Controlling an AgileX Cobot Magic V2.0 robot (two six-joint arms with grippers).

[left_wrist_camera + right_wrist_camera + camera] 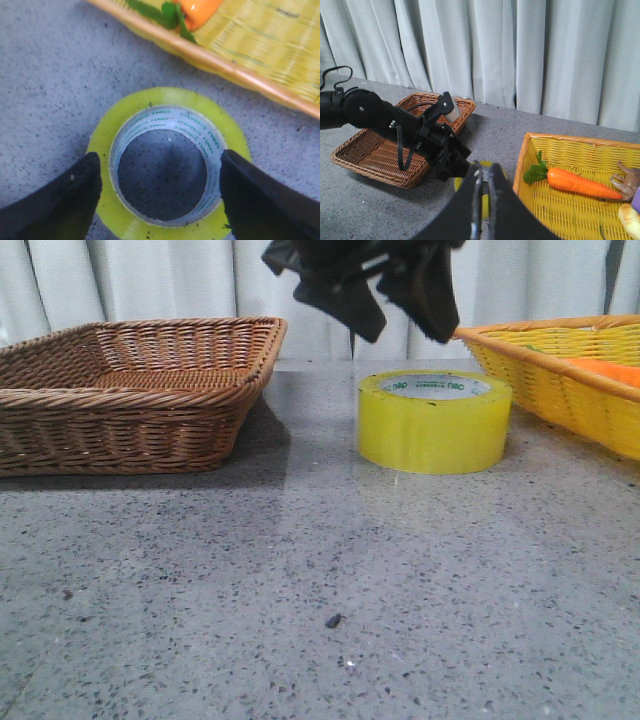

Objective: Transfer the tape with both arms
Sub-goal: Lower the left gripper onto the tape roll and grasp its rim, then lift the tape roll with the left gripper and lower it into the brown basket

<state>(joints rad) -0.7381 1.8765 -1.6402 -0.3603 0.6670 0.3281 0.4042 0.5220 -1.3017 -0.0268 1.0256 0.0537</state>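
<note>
The tape (435,425), a wide yellow roll with a white green-lettered core, lies flat on the grey table, right of centre. My left gripper (408,325) hangs open just above it. In the left wrist view the roll (165,97) sits between the two spread black fingers of the left gripper (160,165), which do not touch it. My right gripper (484,170) is shut and empty, held high and back from the scene. In its view its own fingers cover much of the tape (458,183).
A brown wicker basket (130,390) stands at the left. A yellow basket (560,370) stands close to the right of the tape and holds a carrot (575,182) and other toys. White curtains hang behind the table.
</note>
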